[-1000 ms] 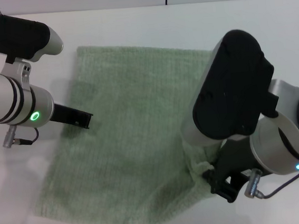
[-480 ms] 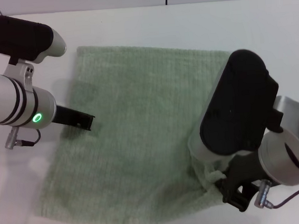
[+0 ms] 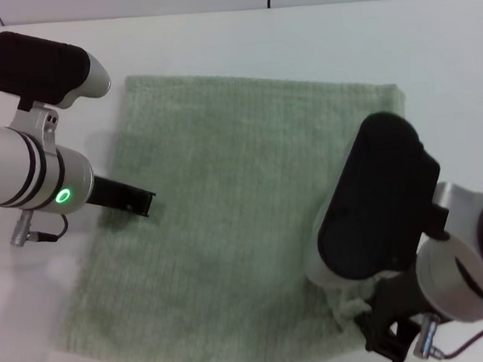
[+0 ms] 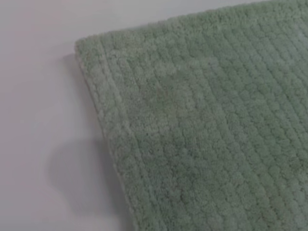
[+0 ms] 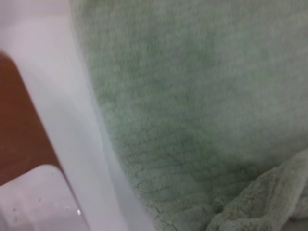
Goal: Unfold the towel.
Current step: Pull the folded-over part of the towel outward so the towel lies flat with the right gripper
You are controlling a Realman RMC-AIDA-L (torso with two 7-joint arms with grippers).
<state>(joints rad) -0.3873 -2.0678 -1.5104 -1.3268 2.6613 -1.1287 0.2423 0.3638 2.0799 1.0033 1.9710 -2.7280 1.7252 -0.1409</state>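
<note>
On the white table [image 3: 433, 34], the towel [image 3: 228, 216] lies nearly flat, its far right corner now uncovered. The right gripper [image 3: 378, 339] pinches the bunched near right corner, drawn nearer than before. The left gripper [image 3: 132, 200] hovers over the left edge; its finger state cannot be told.

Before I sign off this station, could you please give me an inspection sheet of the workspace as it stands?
Surface: white table, bare around the cloth.
Job's things: towel lies spread nearly flat; its near right corner is bunched up.
Clutter: nothing seen.
Grippers: left end effector sits over the towel's left edge; right end effector is at the bunched corner, which seems pinched, though the arm hides the fingers.
Cables: short loops at the left wrist and right wrist, clear of the towel.
Surroundings: wall panels behind the table; a brown area beyond the table edge in the right wrist view.
</note>
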